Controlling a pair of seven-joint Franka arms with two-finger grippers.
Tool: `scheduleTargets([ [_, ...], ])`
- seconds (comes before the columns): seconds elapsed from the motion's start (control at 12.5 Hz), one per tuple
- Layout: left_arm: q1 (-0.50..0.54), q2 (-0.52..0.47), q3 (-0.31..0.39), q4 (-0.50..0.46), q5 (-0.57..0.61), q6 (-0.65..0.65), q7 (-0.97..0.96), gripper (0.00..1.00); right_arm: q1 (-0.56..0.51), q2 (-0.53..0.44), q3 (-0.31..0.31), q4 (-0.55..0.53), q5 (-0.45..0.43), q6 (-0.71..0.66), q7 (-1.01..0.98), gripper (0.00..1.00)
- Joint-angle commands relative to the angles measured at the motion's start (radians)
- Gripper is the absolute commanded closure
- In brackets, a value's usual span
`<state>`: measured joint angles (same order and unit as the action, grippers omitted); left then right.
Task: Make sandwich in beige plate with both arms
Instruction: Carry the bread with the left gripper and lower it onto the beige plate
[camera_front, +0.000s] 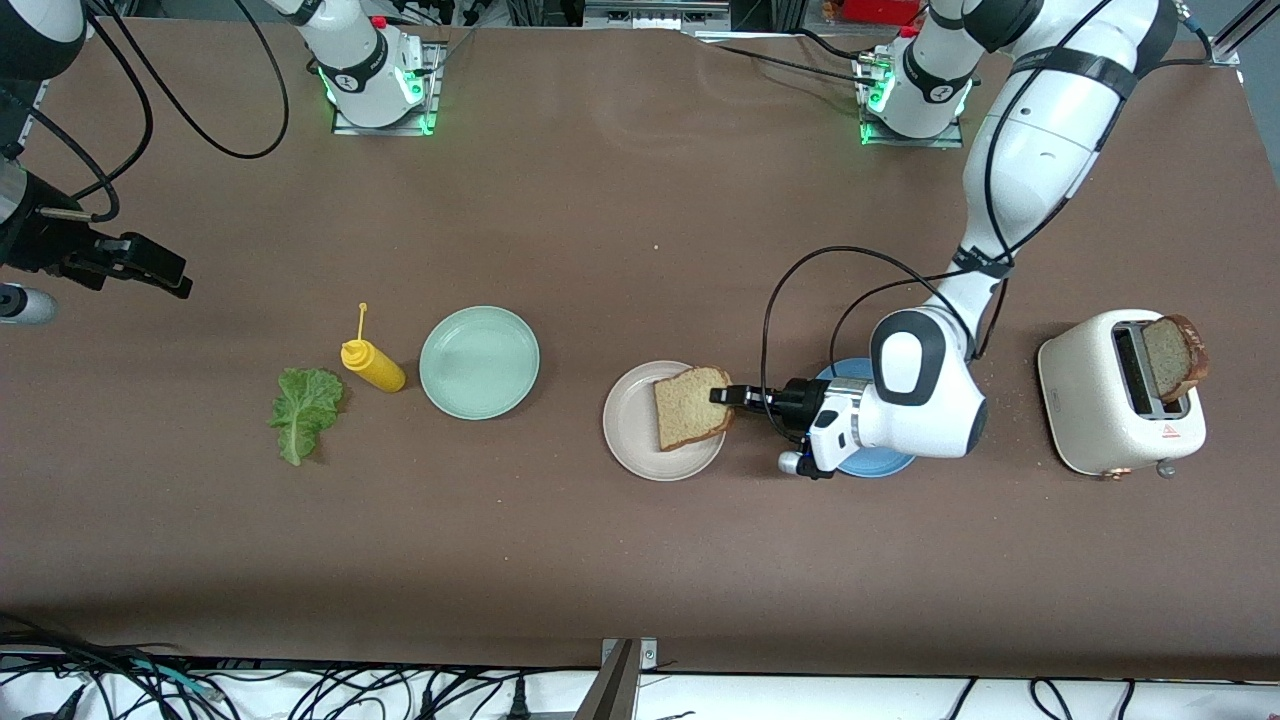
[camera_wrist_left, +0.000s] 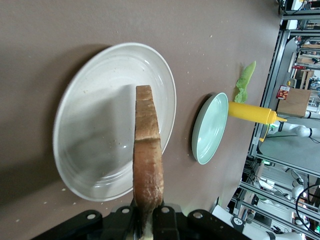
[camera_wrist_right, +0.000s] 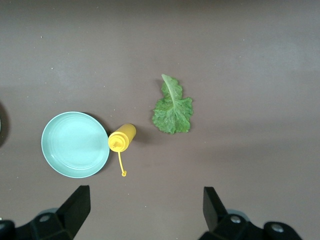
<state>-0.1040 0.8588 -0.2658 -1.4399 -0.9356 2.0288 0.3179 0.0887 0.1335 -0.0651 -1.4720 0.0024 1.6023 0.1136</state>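
Observation:
My left gripper (camera_front: 724, 396) is shut on the crust edge of a light brown bread slice (camera_front: 690, 408) and holds it over the beige plate (camera_front: 630, 440). In the left wrist view the slice (camera_wrist_left: 148, 165) runs edge-on out of the shut gripper (camera_wrist_left: 148, 220) and casts a shadow on the plate (camera_wrist_left: 95, 125). A second slice (camera_front: 1175, 355) stands in the toaster (camera_front: 1110, 400). The lettuce leaf (camera_front: 305, 410) lies flat toward the right arm's end of the table. My right gripper (camera_front: 160, 272) waits open, high over that end, and looks down on the lettuce (camera_wrist_right: 172, 107).
A mint-green plate (camera_front: 479, 362) and a yellow squeeze bottle (camera_front: 372, 365) lie between the lettuce and the beige plate. A blue plate (camera_front: 880, 462) sits under my left wrist. The toaster stands at the left arm's end.

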Motion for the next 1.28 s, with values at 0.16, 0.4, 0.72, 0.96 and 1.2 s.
scheduleTargets([
  [0.16, -0.032, 0.039, -0.004, 0.038, -0.04, -0.001, 0.036, 1.0, -0.001, -0.003, -0.002, -0.001, 0.013, 0.005, -0.012, 0.0],
  [0.4, -0.061, 0.04, -0.004, 0.038, -0.04, 0.051, 0.038, 1.0, -0.001, -0.003, -0.002, -0.001, 0.013, 0.005, -0.012, 0.0],
  [0.72, -0.071, 0.048, -0.003, 0.038, -0.037, 0.093, 0.052, 0.0, 0.0, -0.003, -0.002, -0.001, 0.014, 0.005, -0.012, 0.0],
  [0.96, -0.053, 0.042, 0.003, 0.038, -0.028, 0.091, 0.101, 0.0, 0.0, -0.003, -0.002, -0.001, 0.015, 0.005, -0.012, 0.0],
  [1.2, -0.014, 0.028, 0.005, 0.039, 0.029, 0.088, 0.096, 0.0, 0.0, -0.002, -0.002, -0.001, 0.015, 0.007, -0.009, 0.0],
])
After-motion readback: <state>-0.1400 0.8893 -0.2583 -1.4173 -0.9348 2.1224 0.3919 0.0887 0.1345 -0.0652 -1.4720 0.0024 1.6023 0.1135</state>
